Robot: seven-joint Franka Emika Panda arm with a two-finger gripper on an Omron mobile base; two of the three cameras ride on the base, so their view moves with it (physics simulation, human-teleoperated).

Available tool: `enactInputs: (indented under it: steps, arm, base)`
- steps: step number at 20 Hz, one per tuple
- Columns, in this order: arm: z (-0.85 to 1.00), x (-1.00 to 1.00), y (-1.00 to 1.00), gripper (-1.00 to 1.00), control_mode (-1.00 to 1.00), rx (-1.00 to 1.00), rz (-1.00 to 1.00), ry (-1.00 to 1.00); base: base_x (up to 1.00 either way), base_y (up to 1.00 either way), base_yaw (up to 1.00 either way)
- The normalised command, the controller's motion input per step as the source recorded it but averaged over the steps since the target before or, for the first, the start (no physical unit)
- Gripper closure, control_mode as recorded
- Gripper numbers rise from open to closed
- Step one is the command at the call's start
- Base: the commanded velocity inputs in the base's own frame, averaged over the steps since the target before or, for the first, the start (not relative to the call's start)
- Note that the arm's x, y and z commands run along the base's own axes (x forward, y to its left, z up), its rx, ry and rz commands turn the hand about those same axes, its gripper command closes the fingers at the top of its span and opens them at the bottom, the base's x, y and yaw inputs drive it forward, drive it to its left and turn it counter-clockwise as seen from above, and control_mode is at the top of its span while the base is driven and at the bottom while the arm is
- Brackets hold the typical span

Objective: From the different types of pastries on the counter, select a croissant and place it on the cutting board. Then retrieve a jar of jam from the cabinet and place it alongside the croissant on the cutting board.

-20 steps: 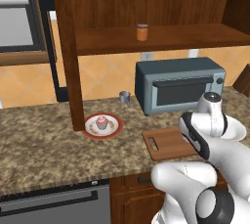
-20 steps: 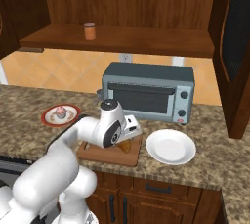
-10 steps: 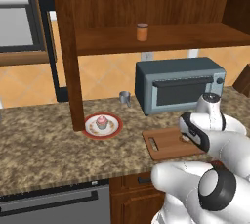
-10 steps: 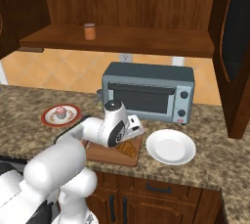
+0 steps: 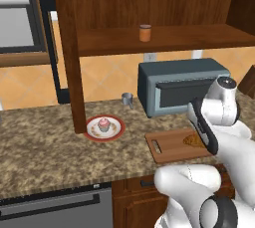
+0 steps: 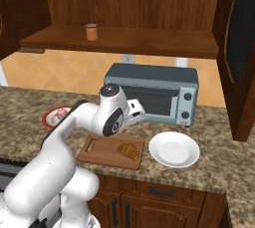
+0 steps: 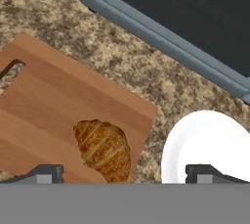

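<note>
The croissant (image 7: 103,149) lies flat on the cutting board (image 7: 58,105), close to the board's end away from the slot handle. My gripper (image 7: 126,174) hangs well above it, open wide and not touching it. From the base, the croissant (image 6: 129,151) rests on the cutting board (image 6: 102,153) under my bent arm. The jar of jam (image 6: 91,32) stands alone on the shelf of the cabinet (image 6: 149,43). The cupcake (image 5: 103,124) sits on its red-rimmed plate on the counter (image 5: 45,147).
A grey-blue toaster oven (image 6: 154,95) stands right behind the board. A white empty plate (image 6: 174,149) lies on the counter just right of the board. A small grey cup (image 5: 128,99) is left of the oven. The cabinet's thick side panel (image 5: 69,57) comes down to the counter.
The jaws have spread wider and the hand has lifted well off the board. The croissant stays lying on the board.
</note>
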Motion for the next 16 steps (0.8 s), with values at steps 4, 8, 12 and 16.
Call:
enactInputs:
  steps: [4,8,12,16]
  arm:
    - [0.87,-0.49,0.40,-1.00,-1.00,0.00,0.00,-0.21]
    - [0.88,-0.41,0.58,-1.00,-1.00,0.00,0.00,-0.19]
    - [0.89,-0.34,0.48,-1.00,-1.00,0.00,0.00,-0.18]
    - [0.89,-0.24,0.27,-1.00,-1.00,0.02,-0.02,-0.15]
  base:
    - [0.00,0.00,0.00]
    - [0.00,0.00,0.00]
    - [0.00,0.00,0.00]
    - [0.00,0.00,0.00]
